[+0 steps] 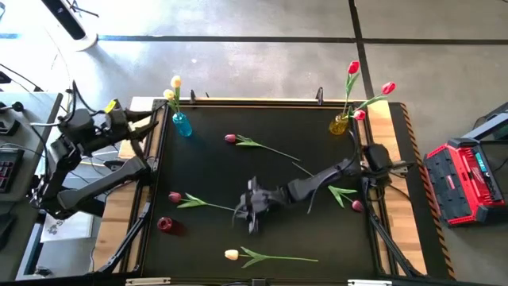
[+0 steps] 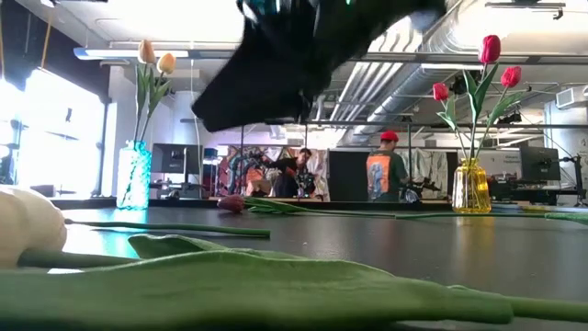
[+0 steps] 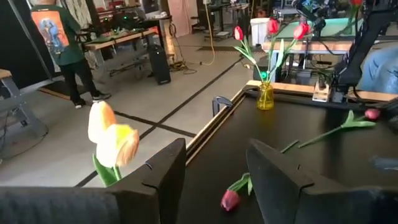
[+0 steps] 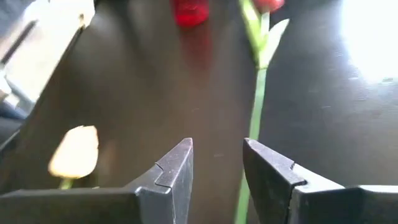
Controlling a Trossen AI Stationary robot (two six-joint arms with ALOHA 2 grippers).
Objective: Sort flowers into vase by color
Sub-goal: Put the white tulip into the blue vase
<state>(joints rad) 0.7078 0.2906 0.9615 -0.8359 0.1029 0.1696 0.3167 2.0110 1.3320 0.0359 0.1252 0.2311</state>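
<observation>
Black matting fills mid-frame, where our right gripper (image 1: pixel 252 208), fingers parted and empty, hovers just above-right of the cream tulip (image 1: pixel 232 255) at bottom centre.

Both arms are dark, near-black machines built of boxy, angular segments joined by rounded joint housings. The left arm (image 1: pixel 95 151) shows matte black links with glossy highlights, a small yellow marking near its wrist, and thin black cables looping off its base. The right arm (image 1: pixel 333 179) is slimmer along its forearm, with a blocky housing at its shoulder and a cable trailing beside it. The right pincer (image 4: pixel 217 165) has two flat, dark grey fingers (image 4: pixel 177 168) with bevelled tips and a small stepped notch on each inner edge. The left pincer (image 3: pixel 214 174) carries fingers of the same shape, matte and unmarked.
</observation>
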